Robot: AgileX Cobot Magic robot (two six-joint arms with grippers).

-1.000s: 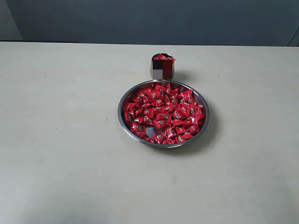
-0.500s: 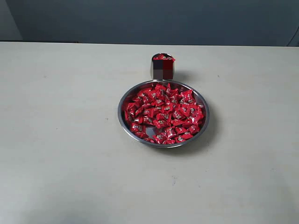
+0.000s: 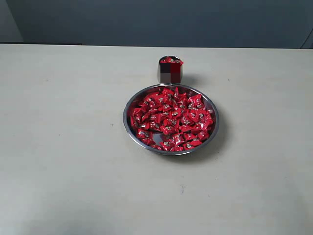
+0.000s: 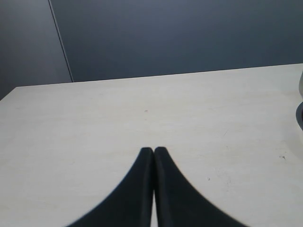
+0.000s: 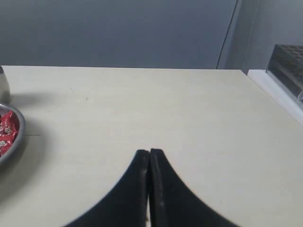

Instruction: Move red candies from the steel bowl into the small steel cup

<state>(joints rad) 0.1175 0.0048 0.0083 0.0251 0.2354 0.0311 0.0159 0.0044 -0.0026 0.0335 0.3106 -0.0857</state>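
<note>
Near the middle of the table [image 3: 63, 147]: the bowl [image 3: 124, 117], wide and shallow, loaded with candies [image 3: 171, 117] in a loose red layer nearly from rim to rim. One small bare patch of steel low on the near-left side of the pile.

Just behind the bowl, on its far side: the cup [image 3: 169, 74], upright and close to the rim; touching or not, cannot tell. Filled to the brim, with a few candies heaped slightly over the top edge. Side of the cup blurred into coarse blocks.

Beyond the table's far edge, a dark blue-grey wall [image 3: 161, 22].

As for the left claw [image 4: 154, 150]: fully narrow, black fingers [image 4: 135, 194] pressed together tip to tip, gripping nothing. Poised above bare table, well apart from the bowl. Only a thin arc of the bowl's rim [image 4: 299, 116] at the margin of the left wrist view.

As for the right claw [image 5: 149, 152]: likewise squeezed tight, tips meeting, nothing between them. Also above bare table, off to the bowl's side and not touching it. In the right wrist view, one curved slice of the bowl [image 5: 16, 137] with a couple of candies [image 5: 6, 127] inside, and beyond it a sliver of the cup [image 5: 4, 87].
</note>
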